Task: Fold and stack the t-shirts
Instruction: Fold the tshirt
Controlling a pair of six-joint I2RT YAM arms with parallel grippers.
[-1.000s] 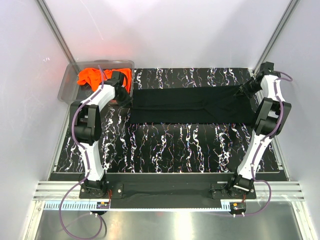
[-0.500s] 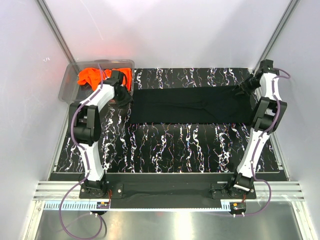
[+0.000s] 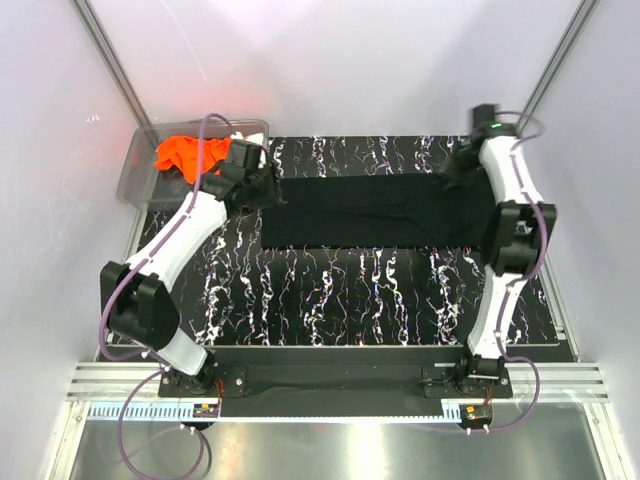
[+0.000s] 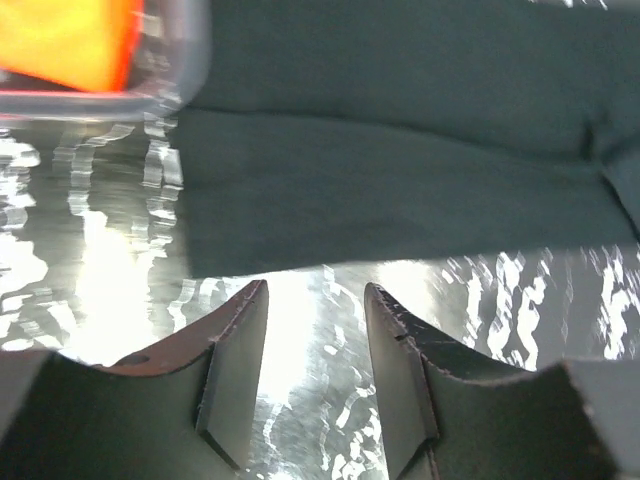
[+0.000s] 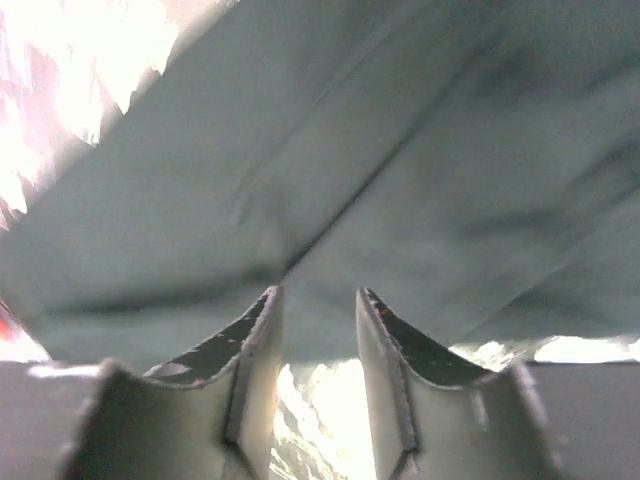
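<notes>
1. The black shirt (image 3: 380, 212) is lying flat as a long folded strip across the far half of the table (image 3: 330, 295). It is stretching from near the far left corner towards the right edge.
2. The left gripper (image 3: 264, 186) is hanging at the left end of that strip, just beside the bin (image 3: 132, 178).
3. Its fingers (image 4: 235, 365) are standing apart and holding nothing, and only bare table is showing in the gap between them.
4. In the left wrist view, the near edge of the black shirt is lying just beyond the fingertips and apart from them. The cloth is spreading away to the right edge of the view.
5. The right gripper (image 3: 455, 171) is hanging over the far right part of the strip, by its far edge.
6. Its fingers (image 5: 385, 370) are also standing parted, with nothing clamped between them.
7. In the right wrist view, the black cloth is filling most of the view beyond the tips, with its edge lying level with them. Whether the tips are touching the fabric cannot be told.
8. The orange shirt (image 3: 185, 152) is lying bunched inside the bin at the table's far left corner, away from both grippers' fingers.
</notes>
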